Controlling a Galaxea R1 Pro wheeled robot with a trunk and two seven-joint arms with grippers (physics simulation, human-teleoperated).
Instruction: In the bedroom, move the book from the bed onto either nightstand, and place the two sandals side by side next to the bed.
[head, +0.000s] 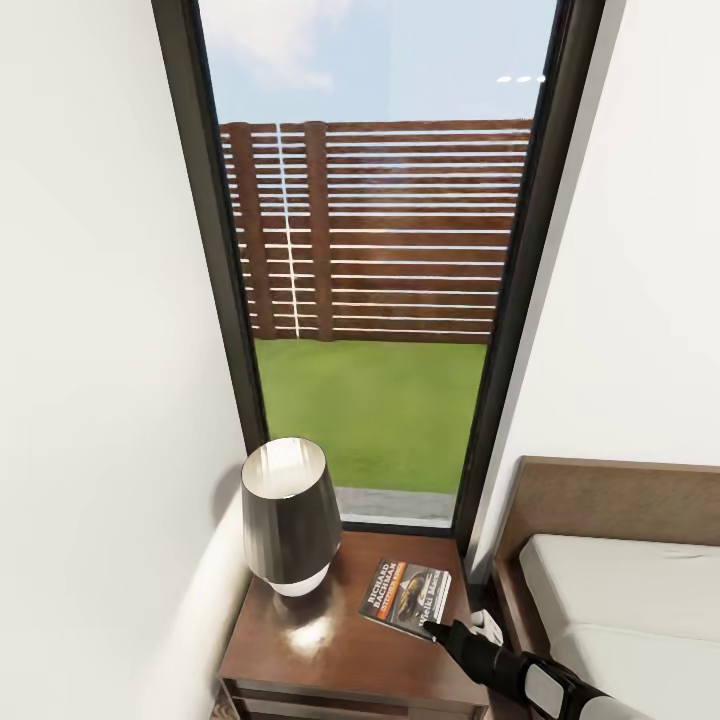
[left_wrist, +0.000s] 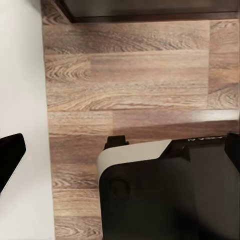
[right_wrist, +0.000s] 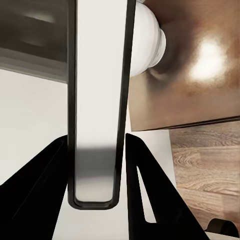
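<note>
From the head the book (head: 407, 596) is held above the nightstand (head: 320, 650) beside the lamp (head: 290, 520), while the right wrist shows the right gripper (right_wrist: 96, 165) apparently clamping its edge.

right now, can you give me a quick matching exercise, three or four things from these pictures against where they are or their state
Things:
1. book
2. lamp
3. bed
4. right gripper

Places or states:
A. by the wall, right of the nightstand
B. at the book's near edge
C. held above the nightstand top, right of the lamp
D. upright on the nightstand's left part

Pairs: 1-C, 2-D, 3-A, 4-B
</note>
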